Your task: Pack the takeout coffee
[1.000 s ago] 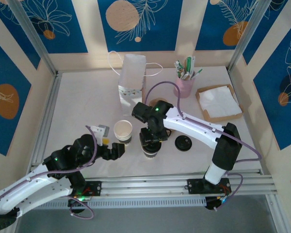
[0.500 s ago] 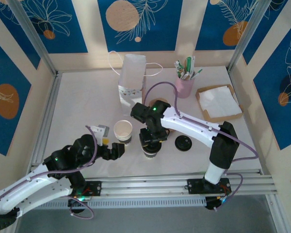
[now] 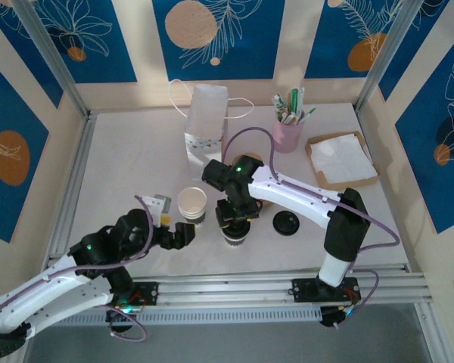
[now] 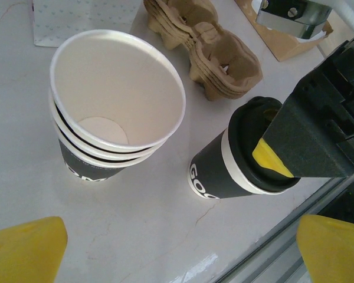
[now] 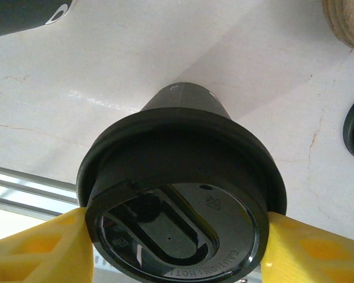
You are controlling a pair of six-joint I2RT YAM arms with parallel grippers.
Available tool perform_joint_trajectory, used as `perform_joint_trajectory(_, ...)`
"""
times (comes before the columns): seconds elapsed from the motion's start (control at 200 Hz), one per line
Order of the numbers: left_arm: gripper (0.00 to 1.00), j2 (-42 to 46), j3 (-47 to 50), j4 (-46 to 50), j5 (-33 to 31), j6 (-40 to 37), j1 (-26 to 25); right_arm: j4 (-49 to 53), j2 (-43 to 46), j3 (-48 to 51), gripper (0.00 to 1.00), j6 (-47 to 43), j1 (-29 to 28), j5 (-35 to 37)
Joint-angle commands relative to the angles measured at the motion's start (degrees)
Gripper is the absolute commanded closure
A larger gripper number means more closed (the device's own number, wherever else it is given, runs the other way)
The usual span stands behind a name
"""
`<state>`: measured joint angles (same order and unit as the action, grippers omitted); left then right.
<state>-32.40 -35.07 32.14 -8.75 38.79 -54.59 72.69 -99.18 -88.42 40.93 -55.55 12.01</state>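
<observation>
The takeout coffee (image 5: 183, 147) is a dark cup with a white band and a black lid; it stands on the table near the front middle (image 3: 234, 234). My right gripper (image 5: 177, 236) reaches down over it from above, and its yellow fingers (image 5: 41, 247) press the lid's rim from both sides. In the left wrist view the coffee (image 4: 221, 174) sits to the right, with a right fingertip on its lid. My left gripper (image 3: 183, 233) is open just left of the coffee, well above the table (image 4: 177, 253), holding nothing.
A stack of lidless cups (image 3: 191, 203) (image 4: 106, 100) stands right beside the coffee. A loose black lid (image 3: 286, 223) lies to its right. Cardboard carriers (image 4: 215, 53), a white paper bag (image 3: 206, 125), a pink utensil cup (image 3: 289, 130) and a napkin tray (image 3: 342, 160) sit farther back.
The right arm's elbow has drifted slightly left while its gripper stays on the coffee's lid. The left arm has not moved.
</observation>
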Motion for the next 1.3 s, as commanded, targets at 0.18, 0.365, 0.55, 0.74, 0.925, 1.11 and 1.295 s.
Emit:
perform_joint_trajectory(0.18, 0.00, -0.84, 0.03, -1.70, -1.09, -1.24, 0.45, 0.73, -1.08, -0.01, 0.37, -0.32, -0.50, -0.78)
perform_joint_trajectory(0.365, 0.00, -0.91, 0.02, -1.86, -1.18, -1.24, 0.49, 0.88, -1.06, 0.14, 0.37, -0.22, -0.52, -0.80)
perform_joint_trajectory(0.55, 0.00, -0.91, 0.06, -1.82, -1.18, -1.26, 0.40, 0.88, -0.32, 0.23, 0.37, -0.19, -0.60, -1.20)
perform_joint_trajectory(0.74, 0.00, -0.87, 0.13, -1.91, -1.09, -0.97, 0.45, 0.55, 0.74, 0.95, 0.37, -0.22, -0.60, -1.62)
perform_joint_trajectory(0.925, 0.00, -0.96, 0.22, -2.03, -1.05, -0.90, 0.45, 0.00, 1.18, 1.39, 0.37, -0.06, -0.78, -1.99)
perform_joint_trajectory(1.11, 0.00, -1.05, 0.18, -2.02, -1.00, -0.81, 0.45, 0.00, 1.18, 1.39, 0.37, -0.06, -0.92, -1.99)
perform_joint_trajectory(1.295, 0.00, -1.08, 0.25, -2.25, -1.01, -0.75, 0.45, 0.19, 1.51, 0.76, 0.37, 0.19, -1.27, -1.74)
